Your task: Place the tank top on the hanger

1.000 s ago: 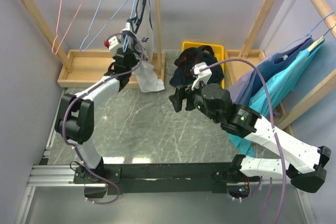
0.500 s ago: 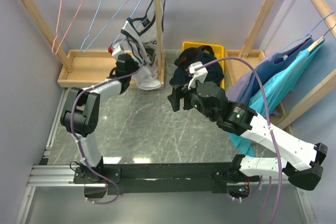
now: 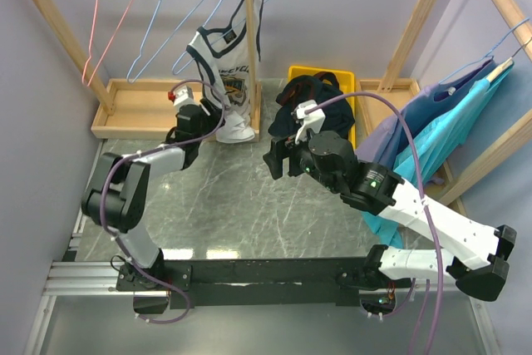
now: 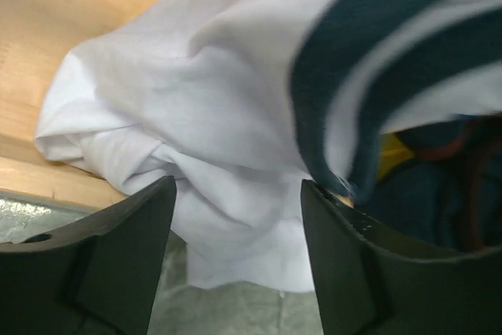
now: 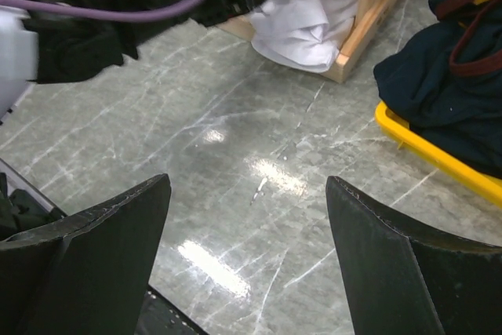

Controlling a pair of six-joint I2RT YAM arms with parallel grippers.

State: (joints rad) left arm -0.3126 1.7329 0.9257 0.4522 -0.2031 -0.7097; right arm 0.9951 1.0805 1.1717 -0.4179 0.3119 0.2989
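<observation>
Grey marble table, lilac walls

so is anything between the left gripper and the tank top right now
Nothing visible. The left gripper is open right at the tank top, white cloth filling the view just past its fingers. The top already hangs on the hanger.
</observation>
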